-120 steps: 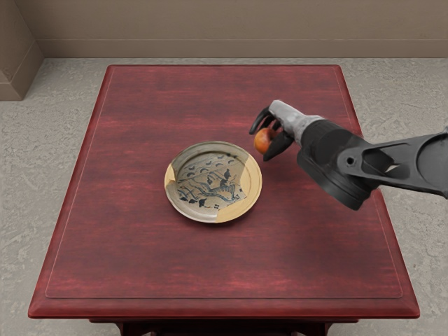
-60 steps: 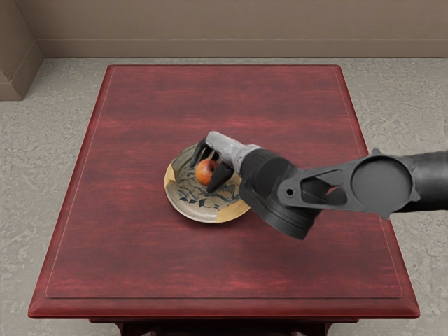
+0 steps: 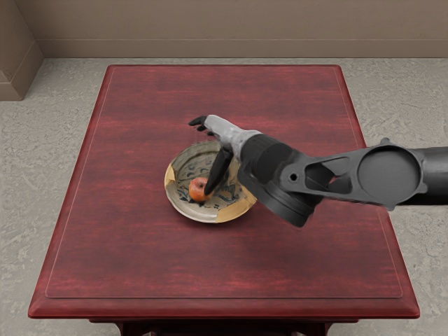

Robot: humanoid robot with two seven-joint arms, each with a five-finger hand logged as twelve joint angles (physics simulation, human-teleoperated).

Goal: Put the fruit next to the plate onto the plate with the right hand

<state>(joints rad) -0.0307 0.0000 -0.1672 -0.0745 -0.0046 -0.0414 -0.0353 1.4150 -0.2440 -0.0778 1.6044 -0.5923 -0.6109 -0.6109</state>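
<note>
Dark red wooden table (image 3: pixel 140 266), seen from above at a slant. Right arm (image 3: pixel 336 178) comes in from the right edge, with the bulky forearm crossing the plate's right side. Left arm not visible.

Round ceramic plate (image 3: pixel 187 168), tan rim with blue painted pattern, sits near table centre, a bit left.

Right hand (image 3: pixel 222 142) hangs over the plate's upper half. Fingers are spread, not wrapped around anything: some point up-left past the rim, and one dark finger (image 3: pixel 218 171) reaches down toward the fruit. Hand reads as released. Tip of that finger is just beside the fruit; can't tell if it touches.

Small orange-red round fruit (image 3: pixel 198 189) lies inside the plate, lower-left of its centre, resting on the painted surface well within the rim.

Step in hand, as I judge it: finish the release and clear the hand. The placement looks done, so the care now is not to disturb it.
- Keep the fingers splayed and lift up first, then pull back toward the right.
- Don't sweep the lowered finger sideways across the fruit; it's round and would likely roll toward the rim.
- Keep the forearm off the plate's right edge, since a bump could tip or shift the plate.
- Move slowly until the finger is clear of the fruit.
</note>
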